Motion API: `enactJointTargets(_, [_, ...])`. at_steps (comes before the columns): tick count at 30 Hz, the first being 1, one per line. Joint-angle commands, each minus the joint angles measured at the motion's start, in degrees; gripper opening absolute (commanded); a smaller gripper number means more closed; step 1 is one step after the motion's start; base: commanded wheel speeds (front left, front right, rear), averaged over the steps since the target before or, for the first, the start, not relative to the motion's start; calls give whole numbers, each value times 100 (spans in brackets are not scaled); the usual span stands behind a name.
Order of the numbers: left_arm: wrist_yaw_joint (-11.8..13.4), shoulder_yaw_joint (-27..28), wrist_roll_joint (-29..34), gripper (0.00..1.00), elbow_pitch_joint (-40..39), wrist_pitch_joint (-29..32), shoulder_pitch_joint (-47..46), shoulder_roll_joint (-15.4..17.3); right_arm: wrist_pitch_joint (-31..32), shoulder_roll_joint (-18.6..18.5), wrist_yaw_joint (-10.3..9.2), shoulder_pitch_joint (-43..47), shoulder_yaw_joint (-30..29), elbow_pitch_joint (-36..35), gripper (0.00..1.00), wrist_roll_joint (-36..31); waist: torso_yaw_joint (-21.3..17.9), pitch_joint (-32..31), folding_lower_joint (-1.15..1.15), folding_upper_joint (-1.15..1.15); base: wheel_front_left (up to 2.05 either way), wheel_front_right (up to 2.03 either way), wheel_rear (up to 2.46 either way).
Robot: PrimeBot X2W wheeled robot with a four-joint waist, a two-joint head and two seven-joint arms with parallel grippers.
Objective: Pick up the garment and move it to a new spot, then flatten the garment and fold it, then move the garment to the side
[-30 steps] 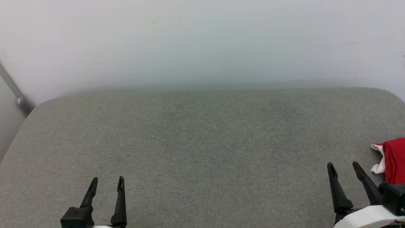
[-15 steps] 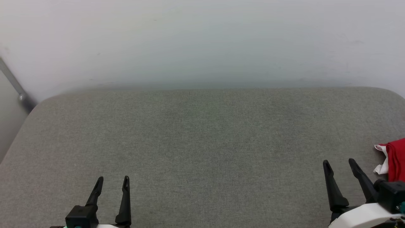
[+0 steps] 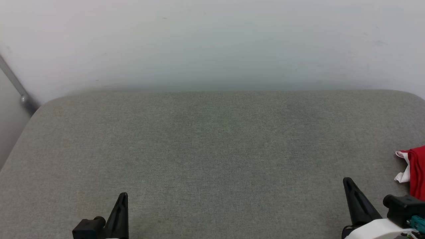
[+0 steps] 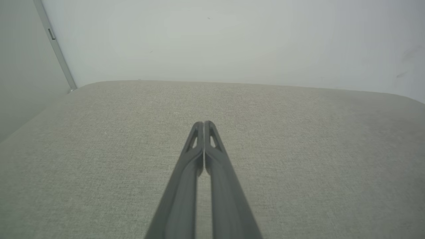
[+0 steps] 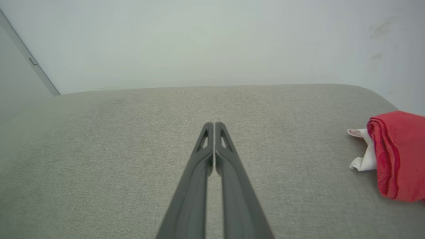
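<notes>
The garment (image 3: 416, 171), red with a bit of white showing, lies folded at the right edge of the grey padded surface (image 3: 212, 149); the right wrist view shows the garment (image 5: 398, 156) at its right side. My right gripper (image 3: 348, 182) is low at the right, a short way left of the garment, fingers pressed together with nothing between them; the right gripper (image 5: 214, 124) looks the same from its wrist. My left gripper (image 3: 123, 195) sits at the lower left, shut and empty, its tips (image 4: 203, 122) touching above bare fabric.
A pale wall (image 3: 212, 43) rises behind the surface's far edge. A grey metal bar (image 3: 15, 86) slants down the wall at the far left corner. The surface's rounded corners show at the far left and far right.
Both grippers have closed from open to shut. Each has drawn slightly back toward the bottom of the head view. The garment has not moved on the surface.
</notes>
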Motion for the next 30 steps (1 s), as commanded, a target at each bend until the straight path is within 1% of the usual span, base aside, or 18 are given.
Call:
enactJointTargets(1, [-52, 72, -198, 0, -63, 37, -87, -1, -12, 0, 0, -63, 3, -28, 0, 242, -2, 3, 0, 0, 0, 0, 0])
enactJointTargets(14, [-378, 414, -1415, 0, 138, 356, -317, -217, -2, -44, -1, -339, -21, 336, 0, 1723, -13, 31, 0, 0, 0, 0, 0])
enactJointTargets(30, [-723, 780, -2662, 0, 357, 696, -561, -463, 14, -70, -1, -611, -57, 707, 0, 3233, -26, 65, 0, 0, 0, 0, 0])
